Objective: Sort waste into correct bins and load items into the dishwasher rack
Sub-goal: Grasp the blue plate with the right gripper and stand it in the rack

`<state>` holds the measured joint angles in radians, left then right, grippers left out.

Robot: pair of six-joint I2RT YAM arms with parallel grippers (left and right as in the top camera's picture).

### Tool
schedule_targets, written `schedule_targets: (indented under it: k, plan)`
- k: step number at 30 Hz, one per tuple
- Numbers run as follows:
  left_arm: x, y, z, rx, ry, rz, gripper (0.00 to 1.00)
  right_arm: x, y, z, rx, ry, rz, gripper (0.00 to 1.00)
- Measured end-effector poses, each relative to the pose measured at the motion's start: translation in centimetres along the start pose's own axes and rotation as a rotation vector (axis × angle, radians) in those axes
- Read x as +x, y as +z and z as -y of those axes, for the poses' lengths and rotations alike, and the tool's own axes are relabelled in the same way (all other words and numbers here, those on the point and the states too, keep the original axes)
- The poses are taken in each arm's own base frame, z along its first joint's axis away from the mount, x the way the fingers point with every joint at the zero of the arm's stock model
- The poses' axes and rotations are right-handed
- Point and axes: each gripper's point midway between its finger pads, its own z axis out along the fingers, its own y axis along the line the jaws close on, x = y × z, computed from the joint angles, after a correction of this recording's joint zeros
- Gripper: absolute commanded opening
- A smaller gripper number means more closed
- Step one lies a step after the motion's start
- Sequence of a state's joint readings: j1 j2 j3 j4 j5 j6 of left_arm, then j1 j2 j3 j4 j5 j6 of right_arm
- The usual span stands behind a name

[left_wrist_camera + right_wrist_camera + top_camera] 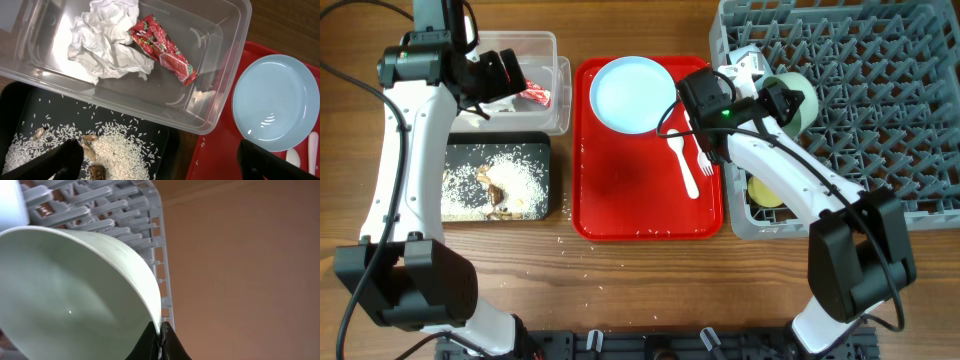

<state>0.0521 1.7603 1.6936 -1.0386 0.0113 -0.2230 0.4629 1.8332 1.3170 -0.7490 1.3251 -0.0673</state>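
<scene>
Your right hand (161,330) clamps a bowl (75,295) by its rim, tipped on edge over the left side of the rack (880,90), ready to slot between pegs. Your left hand (157,162) hangs spread, empty, over the tub (220,75) holding napkin (107,42) and wrapper (162,47); plate (632,92) waits on the red tray (620,200).

Red tray (620,190) (pale blue plate (633,93))

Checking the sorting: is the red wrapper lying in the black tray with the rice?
No, the red wrapper lies in the clear tub beside the crumpled napkin, not in the black tray.
</scene>
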Motion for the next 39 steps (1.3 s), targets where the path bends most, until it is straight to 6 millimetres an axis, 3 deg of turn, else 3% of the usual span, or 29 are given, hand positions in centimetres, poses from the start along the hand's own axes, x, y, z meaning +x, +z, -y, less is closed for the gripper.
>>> schedule_targets:
  k: [2,5,8,12,16,19,21,23,25,27,28,29,31,34,36,39]
  plan:
    - [0.0,0.0,0.0,0.0,0.0,0.0,1.0,0.0,0.0,-0.2,-0.014,-0.012,0.002,0.15]
    - [0.0,0.0,0.0,0.0,0.0,0.0,1.0,0.0,-0.4,-1.0,-0.052,-0.053,0.008,0.4]
    - [0.0,0.0,0.0,0.0,0.0,0.0,1.0,-0.1,-1.6,-1.9,-0.086,-0.106,0.033,0.59]
    - [0.0,0.0,0.0,0.0,0.0,0.0,1.0,-0.9,-3.8,-2.9,-0.112,-0.157,0.094,0.71]
    - [0.0,0.0,0.0,0.0,0.0,0.0,1.0,-1.6,-5.3,-3.4,-0.123,-0.197,0.141,0.74]
    - [0.0,0.0,0.0,0.0,0.0,0.0,1.0,-3.1,-6.0,-2.6,-0.184,-0.123,0.197,0.98]
    - [0.0,0.0,0.0,0.0,0.0,0.0,1.0,-5.1,-7.3,-1.6,-0.286,0.005,0.279,1.0]
    - [0.0,0.0,0.0,0.0,0.0,0.0,1.0,-6.9,-9.8,-1.0,-0.483,0.121,0.4,1.0]
    - [0.0,0.0,0.0,0.0,0.0,0.0,1.0,-9.0,-14.3,-1.8,-0.792,0.204,0.554,1.0]
    - [0.0,0.0,0.0,0.0,0.0,0.0,1.0,-9.9,-17.9,-3.3,-1.038,0.283,0.598,1.0]
    - [0.0,0.0,0.0,0.0,0.0,0.0,1.0,-9.9,-19.4,-4.6,-1.174,0.344,0.559,0.94]
    - [0.0,0.0,0.0,0.0,0.0,0.0,1.0,-9.8,-20.8,-6.7,-1.325,0.425,0.458,0.7]
    - [0.0,0.0,0.0,0.0,0.0,0.0,1.0,-9.7,-21.1,-9.0,-1.41,0.529,0.31,0.67]
    - [0.0,0.0,0.0,0.0,0.0,0.0,1.0,-9.2,-18.5,-14.9,-1.372,0.762,-0.028,0.71]
    - [0.0,0.0,0.0,0.0,0.0,0.0,1.0,-9.6,-17.3,-18.4,-1.338,0.859,-0.126,0.7]
    - [0.0,0.0,0.0,0.0,0.0,0.0,1.0,-9.7,-16.4,-21.0,-1.318,0.922,-0.19,0.67]
